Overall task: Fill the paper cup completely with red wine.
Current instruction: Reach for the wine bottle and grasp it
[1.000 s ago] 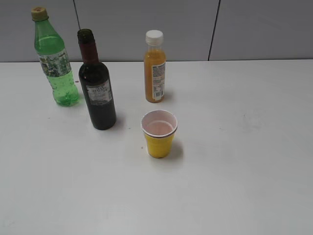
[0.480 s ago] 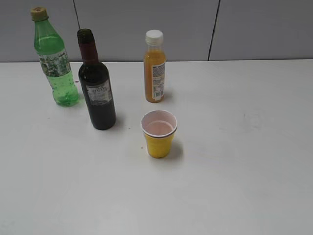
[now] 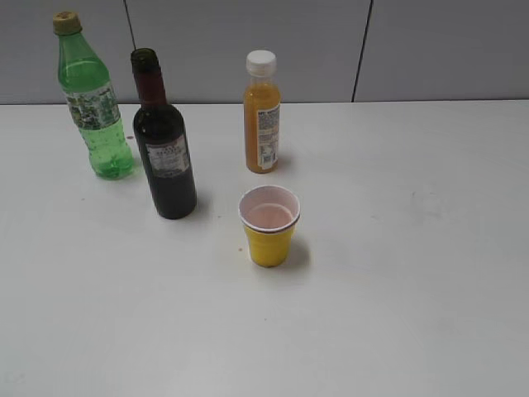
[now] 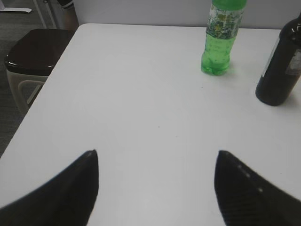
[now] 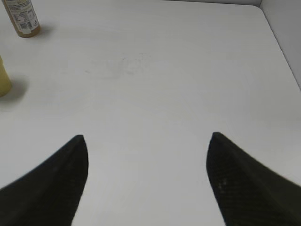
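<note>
The paper cup point(image 3: 269, 225) stands upright at the table's middle, yellow outside with a white rim and a pinkish inside. Its edge shows at the left border of the right wrist view point(image 5: 3, 77). The dark wine bottle point(image 3: 164, 145), with maroon neck foil, a grey label and an open mouth, stands to the cup's left; it also shows in the left wrist view point(image 4: 282, 70). No wine is seen outside the bottle. My left gripper point(image 4: 157, 153) is open and empty over bare table. My right gripper point(image 5: 148, 136) is open and empty. Neither gripper shows in the exterior view.
A green plastic bottle point(image 3: 92, 103) stands at the back left and shows in the left wrist view point(image 4: 220, 37). An orange juice bottle point(image 3: 261, 116) stands behind the cup; its base shows in the right wrist view point(image 5: 21, 19). A dark stool point(image 4: 33, 49) stands beyond the table's left edge.
</note>
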Tool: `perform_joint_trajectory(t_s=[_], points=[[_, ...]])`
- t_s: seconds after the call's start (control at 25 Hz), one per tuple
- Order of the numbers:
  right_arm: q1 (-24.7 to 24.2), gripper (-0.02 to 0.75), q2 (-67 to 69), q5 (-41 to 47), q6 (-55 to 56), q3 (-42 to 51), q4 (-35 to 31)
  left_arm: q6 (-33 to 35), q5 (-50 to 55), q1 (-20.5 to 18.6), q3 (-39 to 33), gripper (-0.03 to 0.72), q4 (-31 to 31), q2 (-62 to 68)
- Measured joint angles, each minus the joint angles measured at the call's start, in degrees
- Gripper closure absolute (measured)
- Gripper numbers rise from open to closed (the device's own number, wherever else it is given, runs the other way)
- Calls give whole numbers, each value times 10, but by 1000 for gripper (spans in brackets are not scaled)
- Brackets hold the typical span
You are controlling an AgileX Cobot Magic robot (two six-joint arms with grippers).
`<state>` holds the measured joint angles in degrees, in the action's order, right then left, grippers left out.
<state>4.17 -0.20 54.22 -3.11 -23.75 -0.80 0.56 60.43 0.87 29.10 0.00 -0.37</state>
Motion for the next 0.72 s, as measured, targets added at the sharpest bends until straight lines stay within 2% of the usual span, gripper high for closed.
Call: perform_joint_trajectory(t_s=[0.72], points=[[0, 146, 0, 0, 1, 1, 0, 0, 0, 0, 0, 106, 0, 0]])
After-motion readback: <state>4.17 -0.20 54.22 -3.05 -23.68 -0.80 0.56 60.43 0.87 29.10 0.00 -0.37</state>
